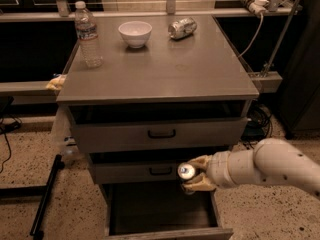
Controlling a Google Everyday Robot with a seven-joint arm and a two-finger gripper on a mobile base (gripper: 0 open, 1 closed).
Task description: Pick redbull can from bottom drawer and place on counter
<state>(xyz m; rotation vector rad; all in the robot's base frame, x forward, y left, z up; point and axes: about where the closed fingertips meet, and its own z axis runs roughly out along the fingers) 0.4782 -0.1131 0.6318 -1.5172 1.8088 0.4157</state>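
Note:
My gripper point(192, 175) is shut on the redbull can point(186, 172), whose silver top faces the camera. It holds the can in front of the middle drawer, just above the open bottom drawer point(160, 214), whose dark interior shows nothing else. The white arm reaches in from the lower right. The grey counter point(165, 66) lies above, well higher than the can.
On the counter stand a clear water bottle point(88, 34) at the back left, a white bowl point(135, 33) at the back middle and a plain silvery can point(182, 28) lying on its side at the back right. Two upper drawers point(160, 133) with black handles stick out slightly.

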